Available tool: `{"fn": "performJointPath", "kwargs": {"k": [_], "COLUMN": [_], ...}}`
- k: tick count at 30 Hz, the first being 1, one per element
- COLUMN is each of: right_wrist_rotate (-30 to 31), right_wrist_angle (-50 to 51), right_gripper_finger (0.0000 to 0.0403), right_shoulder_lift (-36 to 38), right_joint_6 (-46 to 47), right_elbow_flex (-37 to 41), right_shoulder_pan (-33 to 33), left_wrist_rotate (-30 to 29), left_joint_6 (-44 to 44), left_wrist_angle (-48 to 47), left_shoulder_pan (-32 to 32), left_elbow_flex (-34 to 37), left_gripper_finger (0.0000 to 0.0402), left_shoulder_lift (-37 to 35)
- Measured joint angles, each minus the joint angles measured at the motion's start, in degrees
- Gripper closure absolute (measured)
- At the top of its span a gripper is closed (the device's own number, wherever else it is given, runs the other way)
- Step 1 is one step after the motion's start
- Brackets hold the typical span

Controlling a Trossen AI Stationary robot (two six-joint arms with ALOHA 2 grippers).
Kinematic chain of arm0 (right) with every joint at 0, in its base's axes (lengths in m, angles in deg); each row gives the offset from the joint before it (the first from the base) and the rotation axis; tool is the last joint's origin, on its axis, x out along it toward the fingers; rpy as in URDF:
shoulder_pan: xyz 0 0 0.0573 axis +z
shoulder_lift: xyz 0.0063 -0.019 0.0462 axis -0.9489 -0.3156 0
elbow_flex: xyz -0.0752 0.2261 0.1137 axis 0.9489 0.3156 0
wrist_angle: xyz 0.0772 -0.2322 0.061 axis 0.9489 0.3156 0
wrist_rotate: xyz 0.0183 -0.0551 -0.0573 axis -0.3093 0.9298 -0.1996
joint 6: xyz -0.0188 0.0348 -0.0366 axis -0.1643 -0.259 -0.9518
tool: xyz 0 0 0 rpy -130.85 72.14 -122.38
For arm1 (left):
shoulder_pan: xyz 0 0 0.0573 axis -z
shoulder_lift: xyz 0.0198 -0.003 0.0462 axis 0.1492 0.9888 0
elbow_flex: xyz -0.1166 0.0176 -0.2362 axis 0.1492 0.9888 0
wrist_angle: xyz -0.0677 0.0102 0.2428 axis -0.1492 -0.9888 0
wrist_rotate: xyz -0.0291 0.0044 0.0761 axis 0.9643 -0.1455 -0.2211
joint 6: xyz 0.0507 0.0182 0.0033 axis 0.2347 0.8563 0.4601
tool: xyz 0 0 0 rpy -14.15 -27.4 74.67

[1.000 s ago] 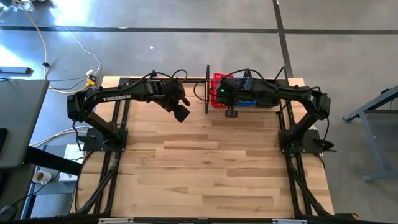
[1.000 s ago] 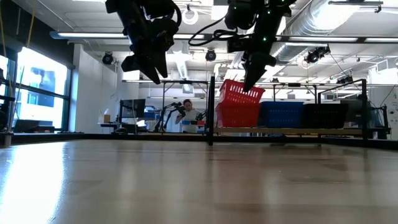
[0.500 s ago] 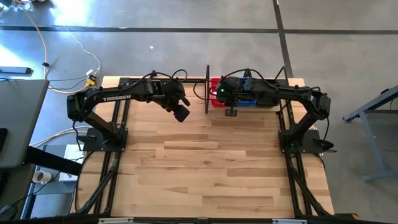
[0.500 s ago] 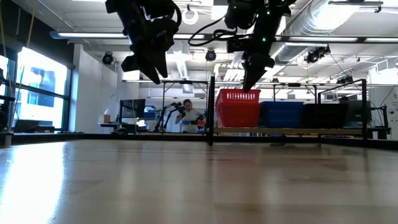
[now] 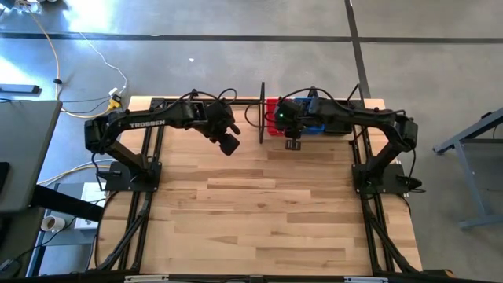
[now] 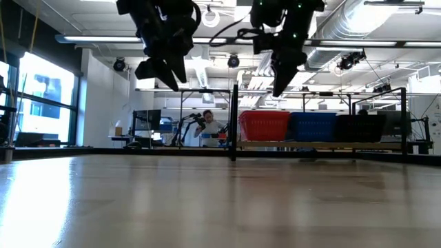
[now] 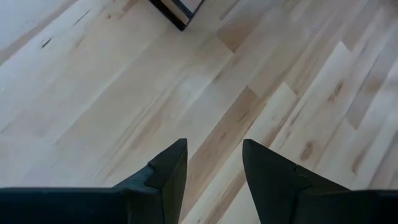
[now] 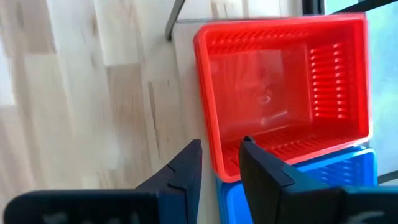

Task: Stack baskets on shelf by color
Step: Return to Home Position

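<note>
The red basket stack (image 8: pixel 280 87) sits level at the shelf's left end (image 6: pixel 264 126), with a blue stack (image 6: pixel 313 127) and a black stack (image 6: pixel 360 127) beside it on the shelf's wood base. Thin black uprights (image 6: pixel 234 124) frame the shelf at the table's far edge (image 5: pixel 262 122). My right gripper (image 8: pixel 221 149) is open and hovers above the near rim of the red basket, clear of it (image 6: pixel 279 86). My left gripper (image 7: pixel 214 149) is open and empty, held high over bare table left of the shelf (image 5: pixel 228 144).
Wide bare wood table lies near of the shelf (image 5: pixel 267 212). A black foot piece (image 7: pixel 177 9) shows on the table ahead of my left gripper. A person (image 6: pixel 207 125) sits in the room far behind the table.
The red basket hung tilted from my right gripper over the red stack. It then dropped level and settled down into the stack. The right gripper has let go of it and risen slightly. The left arm has kept still.
</note>
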Motion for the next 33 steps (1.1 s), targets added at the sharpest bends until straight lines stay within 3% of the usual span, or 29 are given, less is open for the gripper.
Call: {"fn": "performJointPath", "kwargs": {"k": [8,16,28,33], "right_wrist_rotate": [-2.8,-13.2,-13.5,-13.0], "right_wrist_angle": [2.2,-0.9,-7.5,-8.5], "right_gripper_finger": [0.0311,0.0311,0.0311,0.0311], "right_shoulder_lift": [0.0,0.1,0.9,0.9], "right_joint_6": [5.8,14.7,32.4,33.9], "right_elbow_flex": [-7.2,-8.6,-12.6,-16.7], "right_shoulder_pan": [0.0,0.2,8.4,12.3], "left_wrist_rotate": [-3.4,-9.2,-9.9,-10.1], "left_joint_6": [2.4,3.1,1.0,1.1], "left_wrist_angle": [0.1,4.6,19.9,24.5], "left_shoulder_pan": [5.6,12.7,21.4,24.6], "left_elbow_flex": [0.0,4.1,24.0,31.3], "left_gripper_finger": [0.0257,0.0257,0.0257,0.0257], "left_shoulder_lift": [-5.6,-14.6,-32.9,-40.0]}}
